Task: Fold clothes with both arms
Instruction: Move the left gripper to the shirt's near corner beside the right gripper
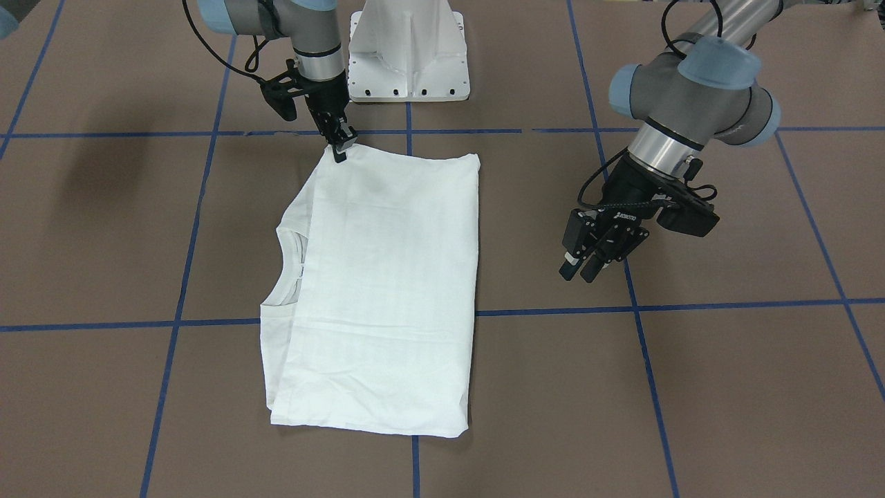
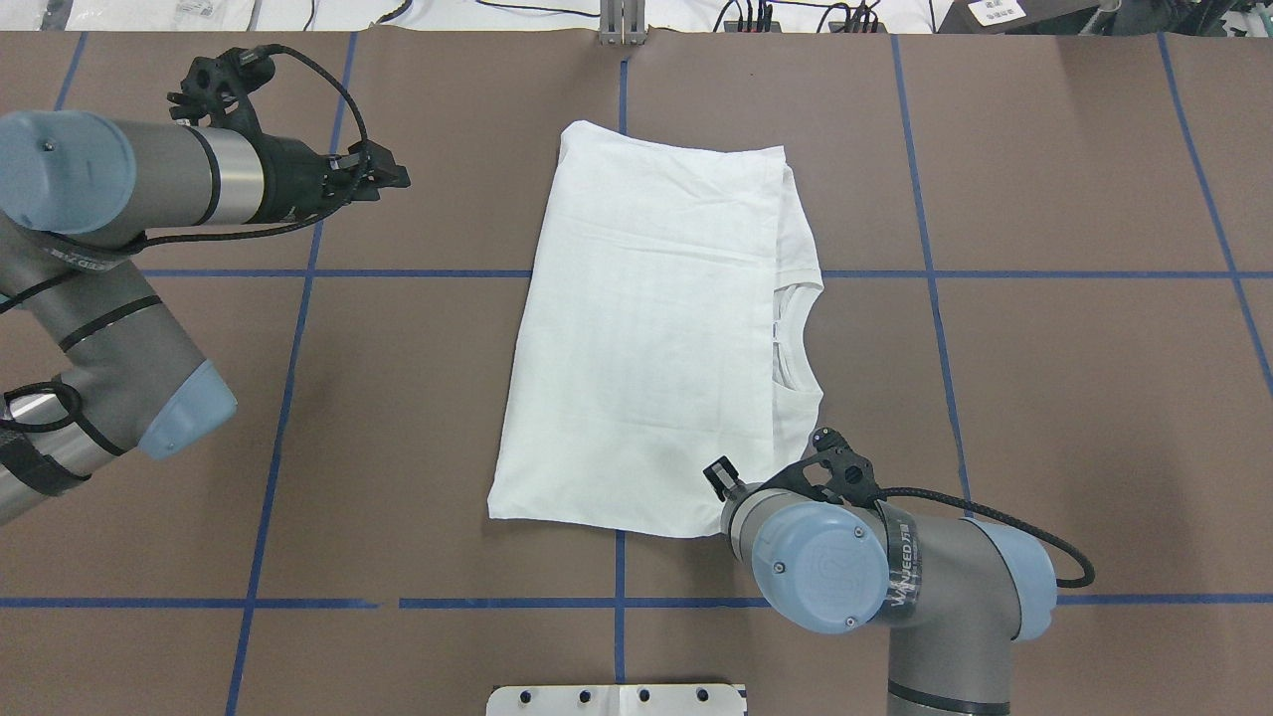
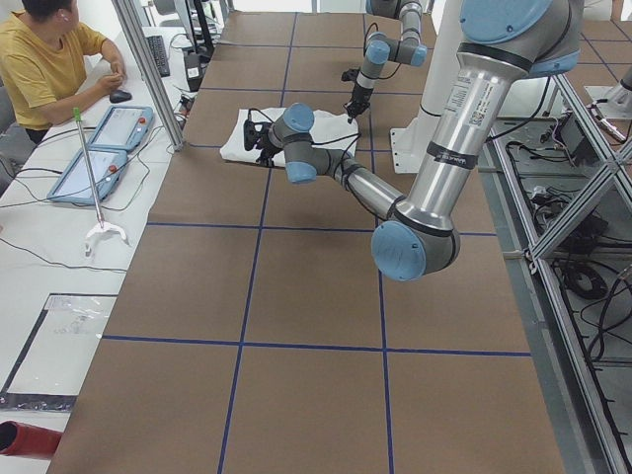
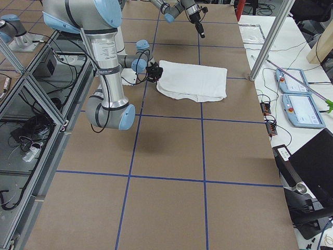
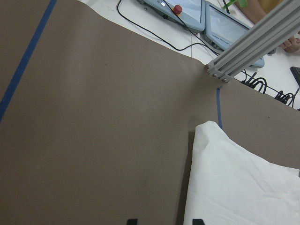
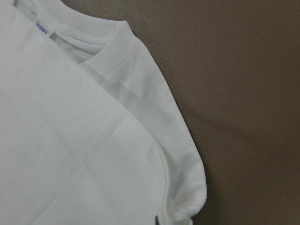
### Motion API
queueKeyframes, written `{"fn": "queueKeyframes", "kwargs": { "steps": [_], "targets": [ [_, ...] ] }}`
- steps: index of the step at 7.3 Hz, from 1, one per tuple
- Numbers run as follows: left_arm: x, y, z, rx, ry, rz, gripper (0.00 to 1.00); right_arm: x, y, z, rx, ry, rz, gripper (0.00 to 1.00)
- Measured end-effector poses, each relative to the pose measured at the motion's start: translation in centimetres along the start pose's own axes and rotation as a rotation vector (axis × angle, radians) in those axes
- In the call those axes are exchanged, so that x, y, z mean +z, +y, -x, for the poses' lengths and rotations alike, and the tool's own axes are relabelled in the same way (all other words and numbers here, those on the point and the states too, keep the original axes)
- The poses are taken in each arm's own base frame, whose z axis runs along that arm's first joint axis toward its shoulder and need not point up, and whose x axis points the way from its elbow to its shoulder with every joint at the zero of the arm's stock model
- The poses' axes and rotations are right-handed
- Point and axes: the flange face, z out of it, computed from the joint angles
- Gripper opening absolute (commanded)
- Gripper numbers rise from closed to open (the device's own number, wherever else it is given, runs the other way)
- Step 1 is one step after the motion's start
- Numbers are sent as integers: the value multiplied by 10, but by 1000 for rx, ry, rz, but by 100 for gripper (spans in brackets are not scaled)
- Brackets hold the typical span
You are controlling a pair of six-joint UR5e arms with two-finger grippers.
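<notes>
Seemingly right pincer (image 1: pixel 340 151) at shirt (image 1: pixel 387 290) corner

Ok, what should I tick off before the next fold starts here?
1. The shirt lies flat, already folded once, with the collar showing along one side: ok.
2. The right gripper is at a corner of the shirt: ok.
3. The right gripper is really pinching cloth: ok.
4. The left gripper is open: ok.
5. The left gripper is at the shirt's edge: not ok; it hangs beside the shirt, apart from it.
</notes>
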Motion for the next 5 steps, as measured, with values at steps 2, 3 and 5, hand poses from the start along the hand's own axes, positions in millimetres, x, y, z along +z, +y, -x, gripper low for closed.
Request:
{"fn": "queueKeyframes", "kwargs": {
  "steps": [2,3,5],
  "targets": [
    [11,92,-17,-126,26,75,62,-9,0,0,0,-8,10,0],
    [18,140,-21,-149,10,94,64,-11,1,0,-1,-5,7,0],
    [18,212,-22,-135,-112,128,66,-12,2,1,-2,-4,7,0]
  ]
}}
